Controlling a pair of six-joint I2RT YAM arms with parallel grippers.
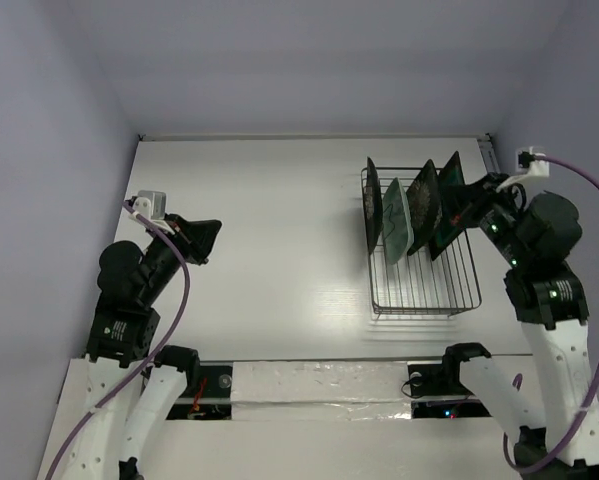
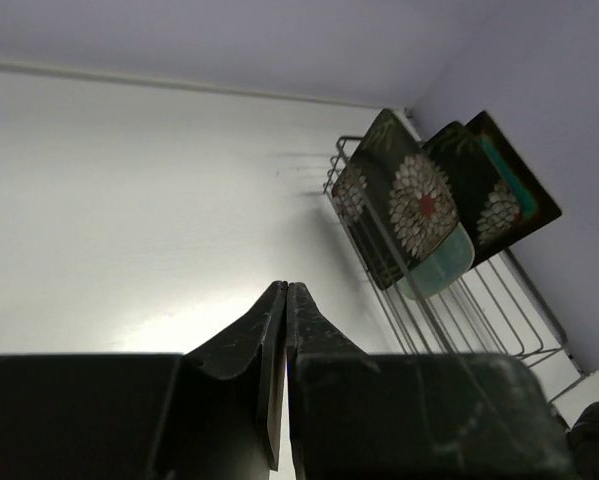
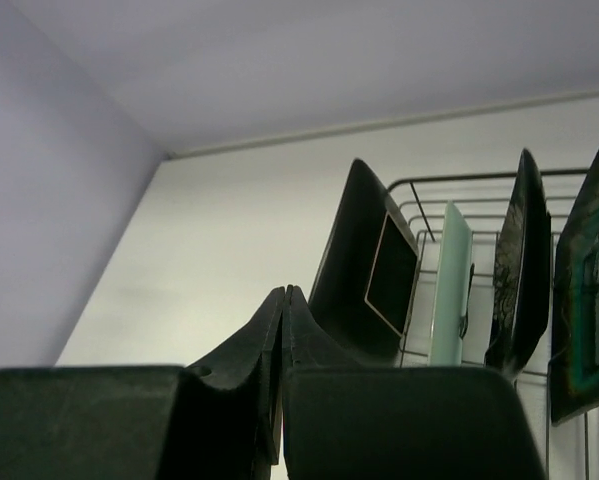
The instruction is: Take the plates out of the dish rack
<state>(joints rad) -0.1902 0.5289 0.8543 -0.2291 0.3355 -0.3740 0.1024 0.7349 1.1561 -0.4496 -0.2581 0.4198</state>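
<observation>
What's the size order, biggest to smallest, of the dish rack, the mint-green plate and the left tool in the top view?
1. dish rack, clearly largest.
2. left tool and mint-green plate: roughly alike; the plate stands tilted, nearly edge-on, so unranked.

Rack and plates: the thin grey metal-wire dish rack (image 1: 424,290) is bare, with a dull sheen. The dark square flower-patterned plates (image 2: 419,205) and the dark-rimmed square plate with teal centre (image 3: 589,300) are glazed and glossy. The pale mint-green oblong plate (image 3: 451,285) has a smooth satin glaze.

Surroundings: the white table (image 1: 259,250) is smooth and lightly reflective. The black left tool (image 2: 285,290) and black right tool (image 3: 283,295) are matt hard plastic, faintly mottled. The purple cable (image 1: 186,280) has a smooth sheath.
</observation>
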